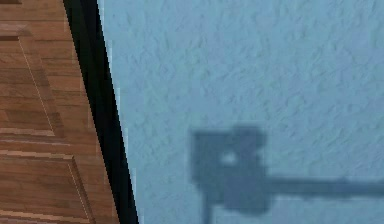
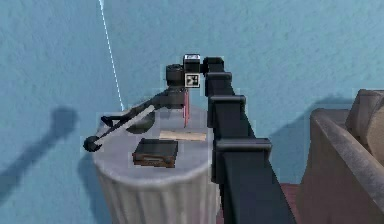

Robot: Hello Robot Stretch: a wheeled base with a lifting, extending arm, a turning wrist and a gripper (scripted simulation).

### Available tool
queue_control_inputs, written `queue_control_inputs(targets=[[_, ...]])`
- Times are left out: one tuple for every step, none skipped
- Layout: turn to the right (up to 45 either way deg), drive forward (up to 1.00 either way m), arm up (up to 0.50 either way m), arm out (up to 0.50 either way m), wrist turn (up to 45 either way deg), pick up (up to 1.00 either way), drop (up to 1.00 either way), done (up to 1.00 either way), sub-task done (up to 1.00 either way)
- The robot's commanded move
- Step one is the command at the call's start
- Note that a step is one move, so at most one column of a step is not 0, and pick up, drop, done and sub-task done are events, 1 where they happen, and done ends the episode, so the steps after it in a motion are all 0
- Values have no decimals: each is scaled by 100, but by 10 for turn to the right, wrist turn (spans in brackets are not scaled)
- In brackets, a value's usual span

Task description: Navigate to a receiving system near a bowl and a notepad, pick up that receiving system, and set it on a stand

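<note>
In the arm side view, a round pale stand [image 2: 120, 170] with a ribbed side stands against the blue wall. A dark flat box [image 2: 157, 152] lies on its top, toward the near edge. A thin pale slip [image 2: 196, 132] lies beside it. The dark arm [image 2: 235, 135] rises from the bottom edge to the white marker squares [image 2: 191, 72]. Left of them the gripper [image 2: 125, 122] reaches down and left across the stand's top. I cannot tell whether it holds anything. A thin white line [image 2: 111, 55] rises from the stand's far edge.
A brown-grey armchair [image 2: 352, 150] stands close at the arm side view's right. The blue wall [image 2: 290, 50] lies right behind the stand. In the forward view a wooden door [image 1: 40, 110] with a dark frame [image 1: 100, 100] is at the left, and blue wall [image 1: 260, 70] lies straight ahead.
</note>
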Motion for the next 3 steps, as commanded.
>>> queue_control_inputs(targets=[[0,0,0,0,450,0,0,0,0],[0,0,0,0,270,0,0,0,0],[0,0,-28,0,0,0,0,0,0]])
